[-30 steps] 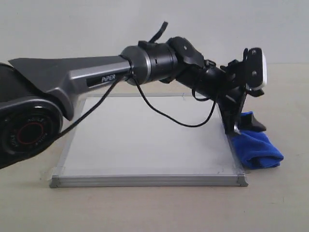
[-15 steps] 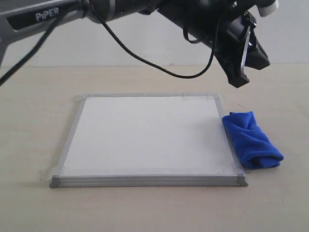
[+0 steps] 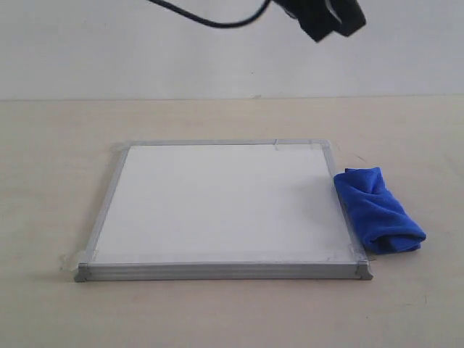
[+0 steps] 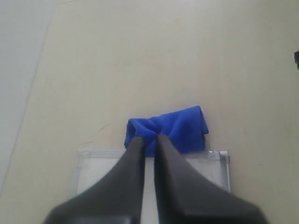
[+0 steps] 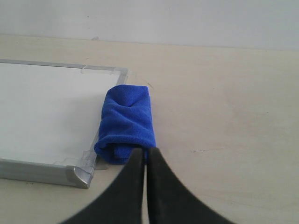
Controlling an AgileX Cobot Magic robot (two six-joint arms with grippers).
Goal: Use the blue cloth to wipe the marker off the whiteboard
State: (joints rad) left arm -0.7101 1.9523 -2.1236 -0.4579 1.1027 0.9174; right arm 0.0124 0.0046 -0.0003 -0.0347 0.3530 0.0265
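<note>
blue cloth parked beside a clean-looking whiteboard

the blue cloth (image 3: pixel 378 210) lies bunched against the whiteboard (image 3: pixel 217 206) frame at its 3 o'clock edge, on the table (image 3: pixel 58 312); no red ink shows on the board. left gripper (image 4: pixel 149 141) hangs high above, fingers nearly together, holding nothing; right gripper (image 5: pixel 143 152) clenched and empty, near the cloth

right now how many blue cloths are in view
1: the blue cloth lies bunched on the table, against the whiteboard's right edge in the exterior view. None other shows.
</note>
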